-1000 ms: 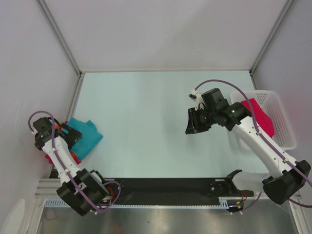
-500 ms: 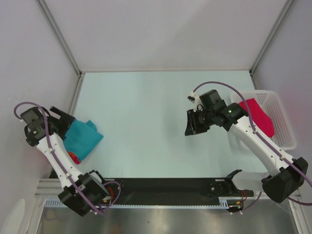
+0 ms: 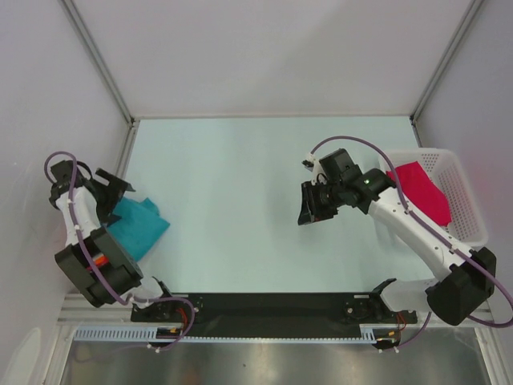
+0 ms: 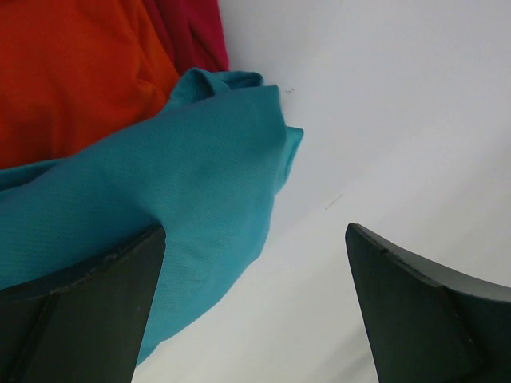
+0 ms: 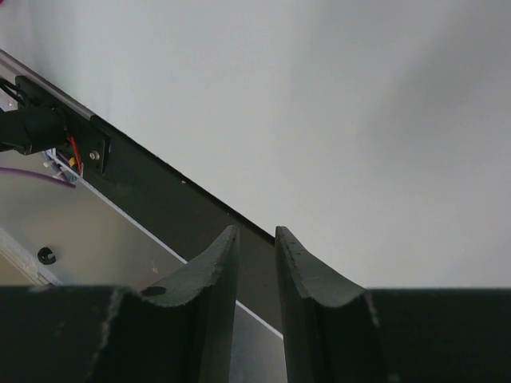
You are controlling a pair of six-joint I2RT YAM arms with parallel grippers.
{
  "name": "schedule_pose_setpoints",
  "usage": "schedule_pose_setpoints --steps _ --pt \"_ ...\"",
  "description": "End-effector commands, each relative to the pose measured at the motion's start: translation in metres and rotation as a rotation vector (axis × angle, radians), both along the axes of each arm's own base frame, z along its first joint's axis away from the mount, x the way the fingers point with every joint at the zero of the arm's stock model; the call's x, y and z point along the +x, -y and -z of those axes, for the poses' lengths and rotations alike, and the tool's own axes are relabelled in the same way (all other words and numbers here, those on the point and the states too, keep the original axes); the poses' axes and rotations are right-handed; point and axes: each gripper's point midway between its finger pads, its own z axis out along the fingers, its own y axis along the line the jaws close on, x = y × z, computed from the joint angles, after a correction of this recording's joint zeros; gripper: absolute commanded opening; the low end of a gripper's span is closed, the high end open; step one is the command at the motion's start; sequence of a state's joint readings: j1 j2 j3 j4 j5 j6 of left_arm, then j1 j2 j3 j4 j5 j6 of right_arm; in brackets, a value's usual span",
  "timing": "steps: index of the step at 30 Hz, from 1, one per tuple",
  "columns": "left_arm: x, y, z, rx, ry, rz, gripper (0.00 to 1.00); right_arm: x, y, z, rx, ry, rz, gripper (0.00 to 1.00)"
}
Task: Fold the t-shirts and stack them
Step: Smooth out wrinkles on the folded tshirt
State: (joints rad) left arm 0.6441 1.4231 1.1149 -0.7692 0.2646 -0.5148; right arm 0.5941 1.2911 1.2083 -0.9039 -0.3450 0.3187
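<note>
Well, at the left edge of the top view, the left gripper (image 3: 112,188) stands wide open and empty above the teal cloth t-shirt (image 3: 138,227). This shirt touches the orange cloth t-shirt (image 4: 72,72) and the dark red cloth t-shirt (image 4: 192,32). Centre-right, the right gripper (image 3: 309,210) leaves only a thin gap and grasps nothing. The magenta-pink cloth t-shirt (image 3: 421,191) lies in the white plastic lattice basket (image 3: 469,216).

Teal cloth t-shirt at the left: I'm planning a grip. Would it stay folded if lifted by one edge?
Probably not: the teal cloth t-shirt drapes in soft rounded folds, so it likely flops open. Thin knit looks light.
</note>
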Motion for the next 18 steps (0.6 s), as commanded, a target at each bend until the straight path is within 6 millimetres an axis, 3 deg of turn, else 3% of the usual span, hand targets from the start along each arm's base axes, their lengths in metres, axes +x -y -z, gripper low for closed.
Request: schedule_pose_setpoints --steps 1,6,10,18 --pt "-0.016 -0.034 -0.024 0.146 0.007 -0.105 0.99 0.008 -0.008 -0.006 0.017 0.026 -0.001 0.30" --pt "-0.048 -0.046 -0.018 0.165 -0.015 -0.164 0.99 0.007 -0.009 -0.003 0.012 0.022 -0.015 0.30" --pt "-0.051 -0.044 -0.011 0.148 -0.023 -0.164 0.99 0.006 -0.010 -0.002 0.011 0.020 -0.021 0.30" --pt "-0.045 -0.048 -0.028 0.176 0.017 -0.152 1.00 0.004 -0.009 0.000 0.017 0.013 -0.014 0.29"
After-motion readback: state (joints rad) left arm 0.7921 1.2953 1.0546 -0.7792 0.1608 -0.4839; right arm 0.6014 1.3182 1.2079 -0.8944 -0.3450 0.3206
